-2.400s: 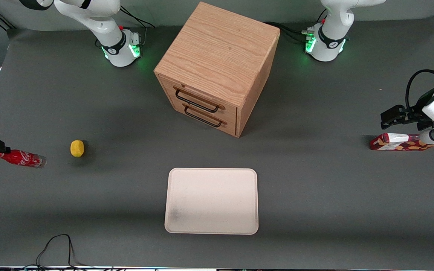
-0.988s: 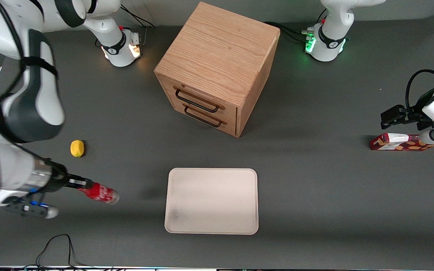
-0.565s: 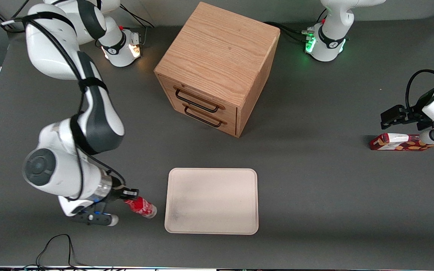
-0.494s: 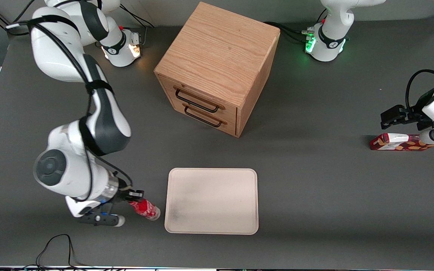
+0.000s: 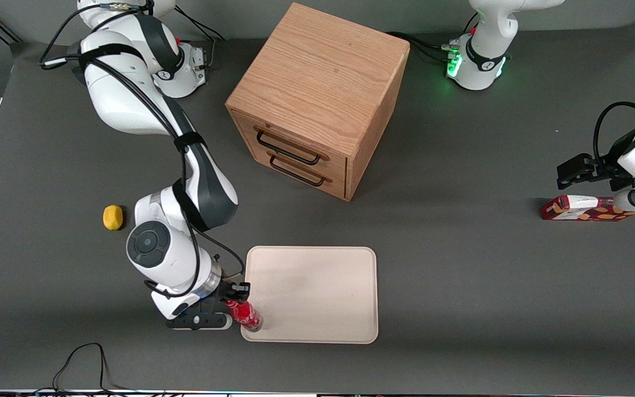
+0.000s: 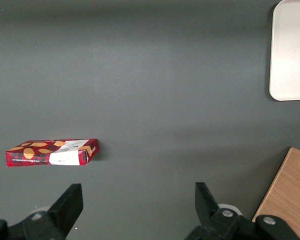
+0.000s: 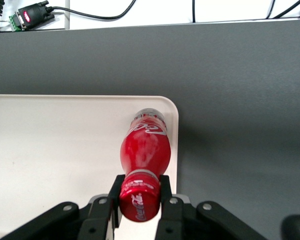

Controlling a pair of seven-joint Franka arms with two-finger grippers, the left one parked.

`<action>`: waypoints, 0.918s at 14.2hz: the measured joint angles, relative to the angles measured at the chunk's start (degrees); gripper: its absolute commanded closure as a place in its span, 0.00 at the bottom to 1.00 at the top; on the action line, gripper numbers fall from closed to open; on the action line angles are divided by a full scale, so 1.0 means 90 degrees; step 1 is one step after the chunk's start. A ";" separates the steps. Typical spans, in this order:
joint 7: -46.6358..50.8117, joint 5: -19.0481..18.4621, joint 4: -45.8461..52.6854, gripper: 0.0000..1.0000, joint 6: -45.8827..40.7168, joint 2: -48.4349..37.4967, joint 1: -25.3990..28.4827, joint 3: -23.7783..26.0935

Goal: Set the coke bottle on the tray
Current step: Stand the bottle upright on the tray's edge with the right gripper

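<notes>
Red and slim, the small coke bottle with white lettering point(image 5: 245, 315) is hanging in the right arm's black two-finger gripper point(image 5: 236, 300), low in the front view and a little left of centre. Its fingers are pressing on the neck just under the red cap, as the right wrist view is showing plainly point(image 7: 140, 192), so the gripper is clamped on the bottle. The bottle point(image 7: 145, 150) is tilting, with its base over the corner of the large flat pale beige tray with rounded corners point(image 5: 317, 292), the corner nearest the front camera at the working arm's end; whether the base is touching the tray surface I cannot tell. In the wrist view the tray point(image 7: 55, 150) is spreading out beneath the bottle, its low rim running just beside the bottle's body. Above the tray in the front view, farther from the camera, a light oak cabinet with two black-handled drawers point(image 5: 317, 99) is standing on the dark grey table point(image 5: 461, 286). A small yellow lemon point(image 5: 112, 217) is lying at the left of that frame, toward the working arm's end. A flat red-and-white carton with orange marks point(image 5: 582, 208) is lying at the right edge, toward the parked arm's end, and it is showing in the left wrist view too point(image 6: 52, 152).
</notes>
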 measured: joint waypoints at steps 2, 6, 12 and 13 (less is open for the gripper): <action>0.0000 -0.0001 0.0003 1.00 0.0028 0.0045 0.0033 0.0001; 0.0000 -0.0001 0.0003 1.00 0.0015 0.0111 0.0073 0.0001; 0.0000 -0.0001 0.0005 0.02 -0.0188 0.0143 0.0075 0.0001; 0.0009 -0.0002 0.0005 0.00 -0.0215 0.0143 0.0075 0.0001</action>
